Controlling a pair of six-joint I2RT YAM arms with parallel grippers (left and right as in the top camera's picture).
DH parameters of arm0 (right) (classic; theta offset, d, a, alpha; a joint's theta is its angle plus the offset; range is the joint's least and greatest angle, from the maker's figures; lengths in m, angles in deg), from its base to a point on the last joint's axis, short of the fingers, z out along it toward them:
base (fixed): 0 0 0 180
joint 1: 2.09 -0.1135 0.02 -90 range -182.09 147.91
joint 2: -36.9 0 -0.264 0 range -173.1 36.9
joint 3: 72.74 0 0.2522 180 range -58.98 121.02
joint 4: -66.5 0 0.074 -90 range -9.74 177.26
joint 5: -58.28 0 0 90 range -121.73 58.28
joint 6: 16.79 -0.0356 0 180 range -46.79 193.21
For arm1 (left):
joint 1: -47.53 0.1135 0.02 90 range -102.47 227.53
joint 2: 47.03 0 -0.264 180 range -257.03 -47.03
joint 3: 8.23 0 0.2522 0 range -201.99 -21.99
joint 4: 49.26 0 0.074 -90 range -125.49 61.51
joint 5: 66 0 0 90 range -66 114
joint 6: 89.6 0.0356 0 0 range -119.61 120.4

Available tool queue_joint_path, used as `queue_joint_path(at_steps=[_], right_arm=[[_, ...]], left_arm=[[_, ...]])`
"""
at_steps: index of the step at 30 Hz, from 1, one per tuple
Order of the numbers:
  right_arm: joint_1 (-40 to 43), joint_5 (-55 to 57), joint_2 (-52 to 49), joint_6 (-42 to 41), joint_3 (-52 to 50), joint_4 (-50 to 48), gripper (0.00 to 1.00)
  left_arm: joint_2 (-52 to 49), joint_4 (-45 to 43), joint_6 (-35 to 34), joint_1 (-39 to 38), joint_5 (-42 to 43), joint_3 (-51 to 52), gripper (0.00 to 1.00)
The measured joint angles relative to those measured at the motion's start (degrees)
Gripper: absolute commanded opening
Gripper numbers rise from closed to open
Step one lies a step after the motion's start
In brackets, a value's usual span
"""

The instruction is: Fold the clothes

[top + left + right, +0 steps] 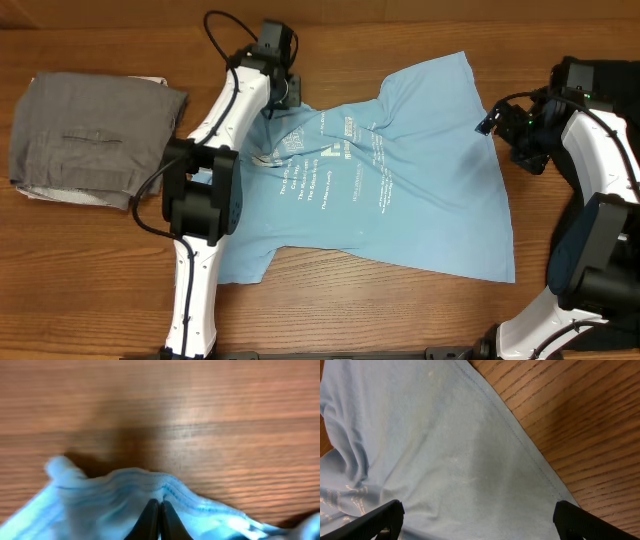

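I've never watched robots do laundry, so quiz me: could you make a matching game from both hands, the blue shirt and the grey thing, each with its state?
1 left hand
2 right hand
3 T-shirt
4 grey garment

A folded in a neat pile
B spread out, white lettering up
C pinched shut on the T-shirt's edge
D wide open above the T-shirt

Pairs: 1-C, 2-D, 3-B, 4-A

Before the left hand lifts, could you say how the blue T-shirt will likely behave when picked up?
Probably floppy: the T-shirt lies wrinkled and bunches into folds at the left hand. Likely light, as the cloth looks thin, so it should drape and trail from the pinch. It may drag along the wooden table.
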Motion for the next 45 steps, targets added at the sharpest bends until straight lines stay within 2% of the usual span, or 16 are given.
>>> queue_joint_path(at_steps=[6, 15, 20, 29, 30, 32, 40, 42, 44, 45], right_arm=[[0.0, 0.0, 0.0, 0.02, 0.0, 0.02, 1.0], [0.0, 0.0, 0.0, -0.02, 0.0, 0.02, 1.0], [0.0, 0.0, 0.0, -0.02, 0.0, 0.02, 1.0], [0.0, 0.02, 0.0, 0.0, 0.0, 0.02, 1.0], [0.0, -0.02, 0.0, -0.02, 0.0, 0.0, 1.0], [0.02, 0.0, 0.0, -0.02, 0.0, 0.0, 1.0], [0.0, 0.02, 0.0, -0.02, 0.0, 0.02, 1.0], [0.0, 0.0, 0.0, 0.0, 0.0, 0.02, 1.0], [0.0, 0.02, 0.0, -0.02, 0.0, 0.02, 1.0], [0.0, 0.0, 0.0, -0.02, 0.0, 0.02, 1.0]], left_arm=[[4.24, 12.0, 0.02, 0.31, 0.7, -4.42, 0.04], [11.15, 35.93, -0.5, -1.25, 6.4, -5.77, 0.04], [11.15, 36.85, -1.14, -4.83, 7.63, 0.74, 0.04], [11.08, 34.62, -1.16, -15.82, 8.41, 16.39, 0.05], [11.08, 34.71, -1.14, -16.7, 8.44, 17.29, 0.1], [11.06, 34.82, -1.33, -17.57, 8.52, 17.92, 0.14], [11.23, 37.33, -2.43, -16.83, 8.83, 14.25, 0.24], [12.11, 36.57, -3.41, -16.44, 8.35, 12.09, 0.34], [13.79, 35.04, -5.33, -16.0, 7.21, 10.38, 0.5], [14.86, 33.77, -6.29, -15.69, 6.62, 9.81, 0.53]])
